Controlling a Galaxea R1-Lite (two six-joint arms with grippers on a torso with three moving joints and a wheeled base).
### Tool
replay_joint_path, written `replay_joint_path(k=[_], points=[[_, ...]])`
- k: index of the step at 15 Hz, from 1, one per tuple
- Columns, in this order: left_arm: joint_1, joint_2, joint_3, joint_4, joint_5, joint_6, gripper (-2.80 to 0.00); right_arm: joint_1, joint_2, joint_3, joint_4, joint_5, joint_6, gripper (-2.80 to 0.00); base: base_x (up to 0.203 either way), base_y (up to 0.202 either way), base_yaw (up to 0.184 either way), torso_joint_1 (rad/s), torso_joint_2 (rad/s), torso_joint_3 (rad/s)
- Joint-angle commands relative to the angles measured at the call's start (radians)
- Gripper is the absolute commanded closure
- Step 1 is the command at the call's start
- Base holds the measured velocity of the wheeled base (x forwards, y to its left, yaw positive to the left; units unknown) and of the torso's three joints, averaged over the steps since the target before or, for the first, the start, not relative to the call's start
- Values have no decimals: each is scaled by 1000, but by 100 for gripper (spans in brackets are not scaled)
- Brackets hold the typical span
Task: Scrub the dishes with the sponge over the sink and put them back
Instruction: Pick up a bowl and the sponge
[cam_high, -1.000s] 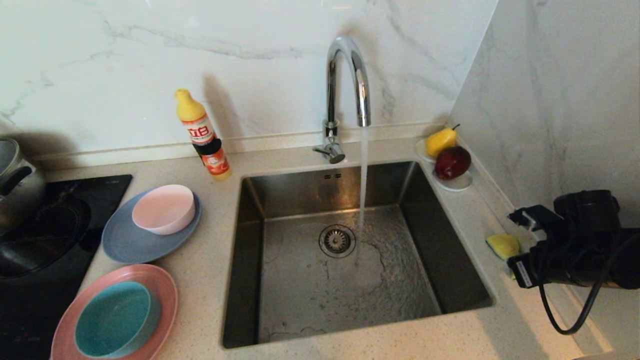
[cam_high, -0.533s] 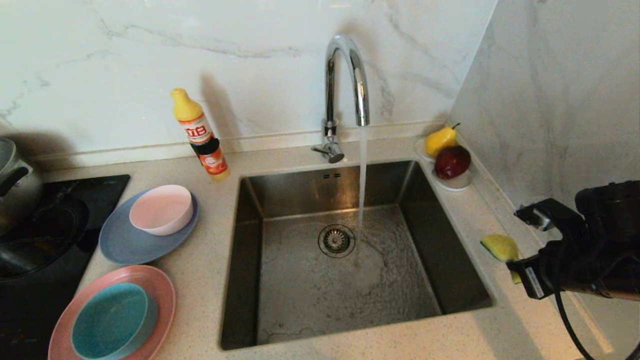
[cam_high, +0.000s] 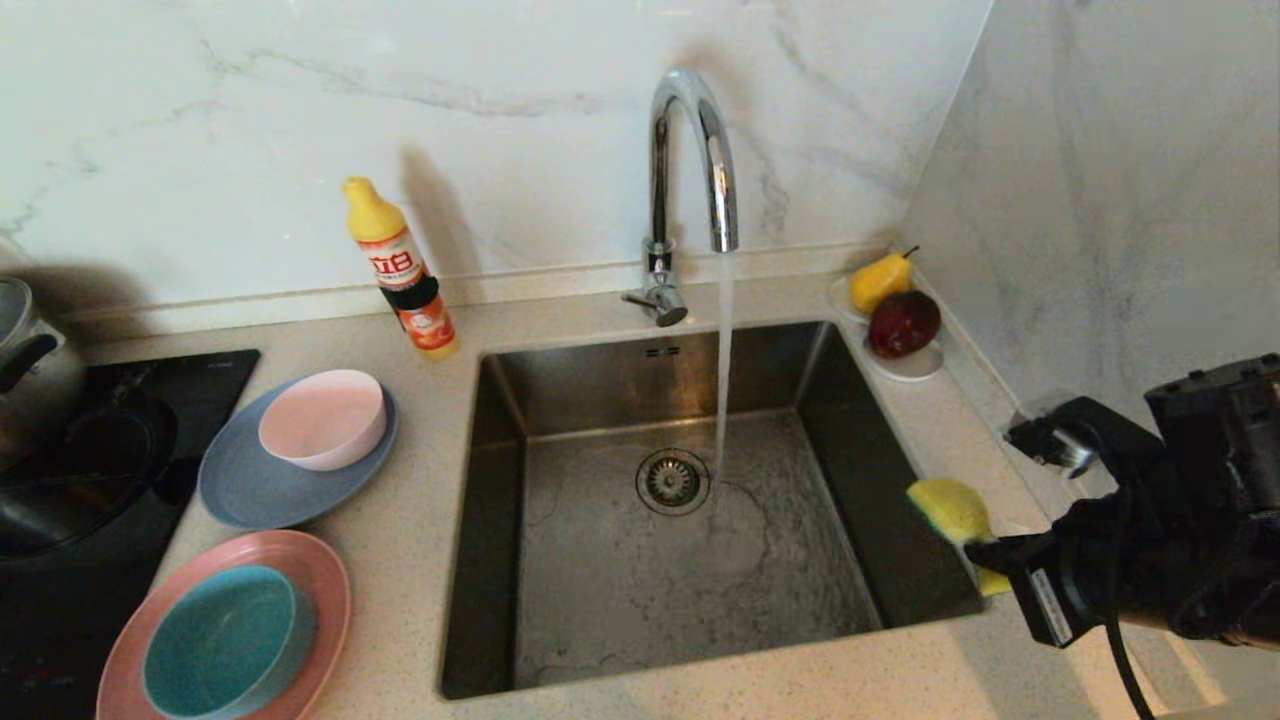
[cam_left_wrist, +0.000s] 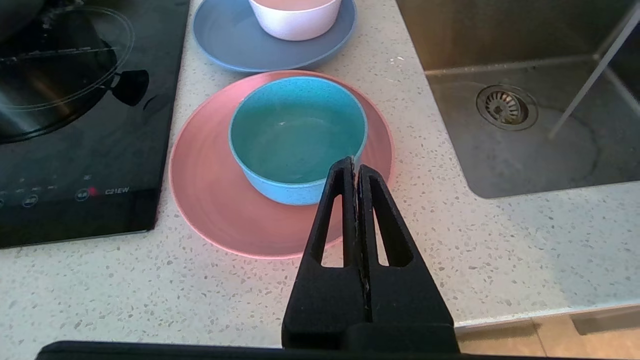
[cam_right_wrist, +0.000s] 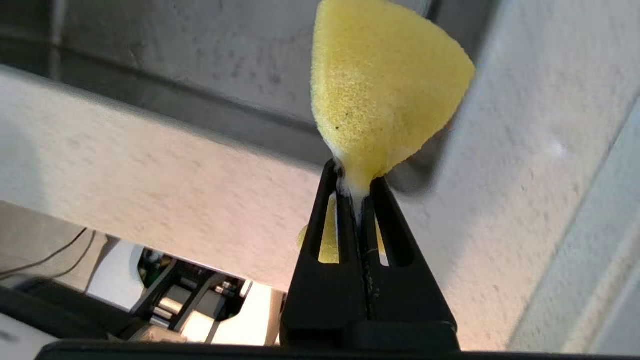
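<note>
Right hand (cam_right_wrist: 356, 187) pinching sponge (cam_right_wrist: 382, 90) — free end toward the sink (cam_high: 560, 400)

The left tool (cam_left_wrist: 354, 165) hangs with its fingers pressed together above the teal bowl's (cam_left_wrist: 298, 135) near rim. That bowl sits on the pink plate (cam_left_wrist: 220, 200). Beyond it, the grey-blue plate (cam_left_wrist: 235, 42) carries the pale pink bowl (cam_left_wrist: 295, 17).

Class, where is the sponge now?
In the head view, the sponge is pinched in the right tool, at the sink's right rim.
</note>
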Motion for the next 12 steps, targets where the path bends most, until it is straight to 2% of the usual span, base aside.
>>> replay_joint_path(k=[1, 4, 9, 12], points=[[2, 1, 14, 0, 0, 0, 0, 117, 36, -72, 5, -99, 40, 0, 0, 0, 0, 0, 0, 0], [2, 1, 14, 0, 0, 0, 0, 190, 119, -138, 3, -162, 65, 0, 0, 0, 0, 0, 0, 0], [2, 1, 14, 0, 0, 0, 0, 194, 249, -343, 56, -177, 35, 0, 0, 0, 0, 0, 0, 0], [2, 1, 14, 0, 0, 0, 0, 209, 226, -280, 65, -175, 60, 0, 0, 0, 0, 0, 0, 0]])
